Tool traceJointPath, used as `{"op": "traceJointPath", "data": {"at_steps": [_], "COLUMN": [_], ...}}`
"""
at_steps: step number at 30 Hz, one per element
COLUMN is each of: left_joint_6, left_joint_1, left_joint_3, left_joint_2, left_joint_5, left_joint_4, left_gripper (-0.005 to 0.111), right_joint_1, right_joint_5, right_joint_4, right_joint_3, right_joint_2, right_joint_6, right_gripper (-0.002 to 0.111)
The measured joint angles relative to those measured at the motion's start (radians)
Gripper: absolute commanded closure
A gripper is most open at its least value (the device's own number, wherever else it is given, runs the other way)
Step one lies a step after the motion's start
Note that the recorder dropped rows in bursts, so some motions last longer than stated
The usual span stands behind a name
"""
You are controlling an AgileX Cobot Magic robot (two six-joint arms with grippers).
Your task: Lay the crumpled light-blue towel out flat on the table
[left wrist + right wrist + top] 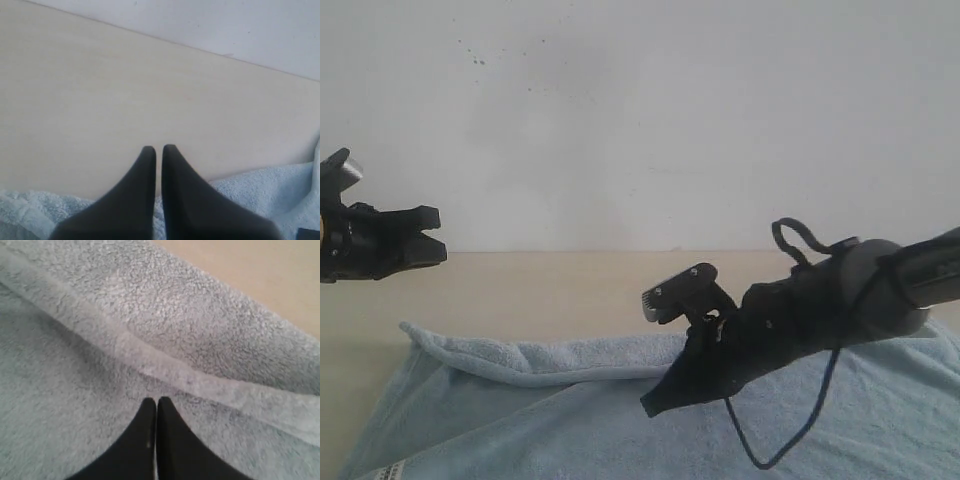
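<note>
A white wall [640, 100] backs the beige table [520, 285]. The towel [570, 420] fills the lower frame, far edge folded over; its white label [392, 471] at lower left is unreadable. The left gripper [158, 148], mid-left, and the right gripper [153, 401], over the towel, are both closed, holding nothing.
</note>
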Motion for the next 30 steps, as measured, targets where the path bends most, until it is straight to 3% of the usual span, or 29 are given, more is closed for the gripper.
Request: {"op": "traceJointPath", "data": {"at_steps": [20, 30], "left_joint_6": [0.034, 0.053], "left_joint_1": [0.000, 0.000], "left_joint_3": [0.008, 0.008], "left_joint_2": [-0.009, -0.009], "left_joint_5": [-0.004, -0.004], "left_joint_4": [-0.003, -0.019], "left_gripper": [0.103, 0.103], "right_joint_1": [-0.039, -0.041], "right_joint_5": [0.191, 0.210], "right_joint_4": [0.000, 0.000], "right_joint_3": [-0.331, -0.352], "right_joint_2": [0.164, 0.177], "right_joint_6": [-0.049, -0.055], "right_gripper": [0.108, 0.108]}}
